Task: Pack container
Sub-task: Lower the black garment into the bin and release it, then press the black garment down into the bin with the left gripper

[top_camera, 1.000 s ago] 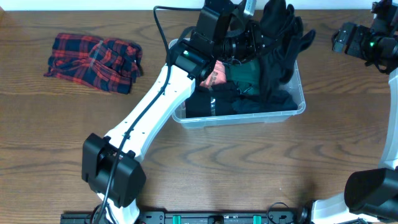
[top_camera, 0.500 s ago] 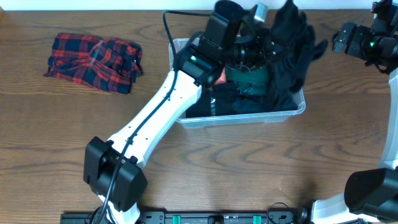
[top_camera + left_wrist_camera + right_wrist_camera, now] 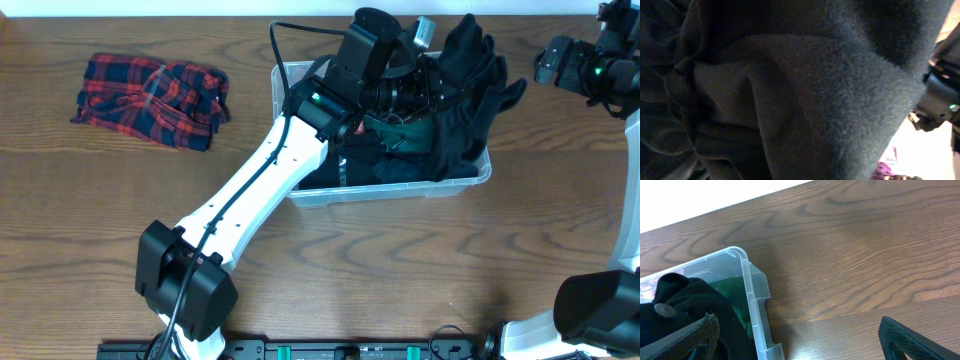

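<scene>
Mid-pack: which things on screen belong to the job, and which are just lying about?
In the job: container; black garment raised over its right end; left hand, buried in that garment; green garment inside.
Lying about: plaid cloth, apart on the table, maybe next; right hand, open, holding nothing.

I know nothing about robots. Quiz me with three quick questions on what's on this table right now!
1. True or false: the plaid cloth lies inside the clear plastic container.
2. Which arm reaches over the container? A) left arm B) right arm C) both
3. What colour is the garment hanging over the container's right end?
Key: 1 false, the plaid cloth lies on the table, apart from the container. 2 A. 3 black.
</scene>
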